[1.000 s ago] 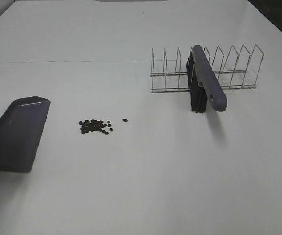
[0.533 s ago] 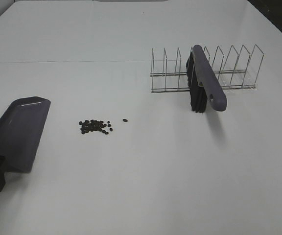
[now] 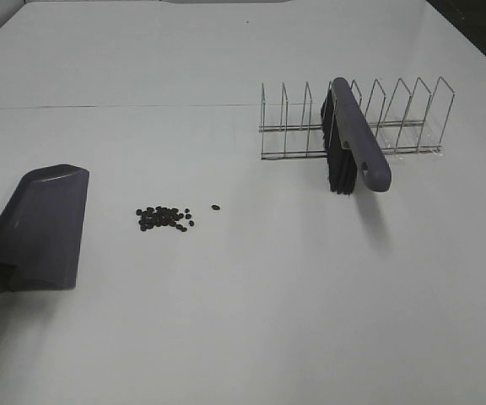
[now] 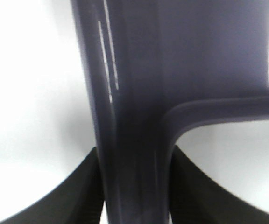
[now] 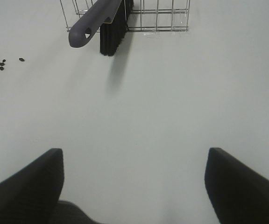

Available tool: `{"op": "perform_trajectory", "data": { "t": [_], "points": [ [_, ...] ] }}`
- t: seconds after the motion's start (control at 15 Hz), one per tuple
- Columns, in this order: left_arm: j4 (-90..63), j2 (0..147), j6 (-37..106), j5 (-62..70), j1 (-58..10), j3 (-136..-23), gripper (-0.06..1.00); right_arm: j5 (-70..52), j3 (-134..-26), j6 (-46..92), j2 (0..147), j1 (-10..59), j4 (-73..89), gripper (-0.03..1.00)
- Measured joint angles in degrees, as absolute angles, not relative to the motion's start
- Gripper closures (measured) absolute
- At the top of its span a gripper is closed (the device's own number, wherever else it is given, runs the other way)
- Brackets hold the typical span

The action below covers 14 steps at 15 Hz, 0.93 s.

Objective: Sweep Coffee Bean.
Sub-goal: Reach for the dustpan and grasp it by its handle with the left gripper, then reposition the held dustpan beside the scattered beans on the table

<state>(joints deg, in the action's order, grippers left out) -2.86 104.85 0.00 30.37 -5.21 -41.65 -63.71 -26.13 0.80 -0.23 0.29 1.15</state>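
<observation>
**Left of the bean pile: pan gripped, brush in its rack**

Left of the coffee bean pile (image 3: 165, 218), as the high camera sees it, lies the dustpan (image 3: 45, 226). My left gripper (image 4: 135, 186) pinches its handle, one dark finger pressed to each side. The pan's long axis runs toward the far edge of the table (image 3: 268, 321), so the wide lip on its right side points at the pile. I judge the pan needs no turn, since its lip already faces the beans.

Right of the pile, and well apart from it, the brush (image 3: 357, 143) leans in a wire rack (image 3: 412, 118). Its bristles hang down and its handle slopes out toward the near edge, holed end free. My right gripper (image 5: 134, 186) hangs over bare table with its fingers spread wide and nothing between them. It belongs to the arm nearer the brush, and the handle end points roughly its way.

One stray bean (image 3: 215, 207) sits just right of the pile, on the brush side. The pile itself is a tight, flat cluster between pan and brush, nearer the pan. The surface is white, matt and level, and I see nothing else standing near the pile, so both arms have open room to close on it.
</observation>
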Motion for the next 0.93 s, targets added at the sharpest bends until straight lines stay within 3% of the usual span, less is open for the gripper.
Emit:
{"op": "perform_trajectory", "data": {
  "t": [0.07,0.93],
  "points": [
    [-2.92,104.85,0.0,29.51,-5.21,-41.65,0.61,-63.71,-26.13,0.8,-0.23,0.29,1.15,0.2],
    [-2.41,104.28,0.0,26.18,-5.27,-41.65,0.61,-63.71,-26.13,0.8,-0.23,0.29,1.15,0.2]
  ]
}}
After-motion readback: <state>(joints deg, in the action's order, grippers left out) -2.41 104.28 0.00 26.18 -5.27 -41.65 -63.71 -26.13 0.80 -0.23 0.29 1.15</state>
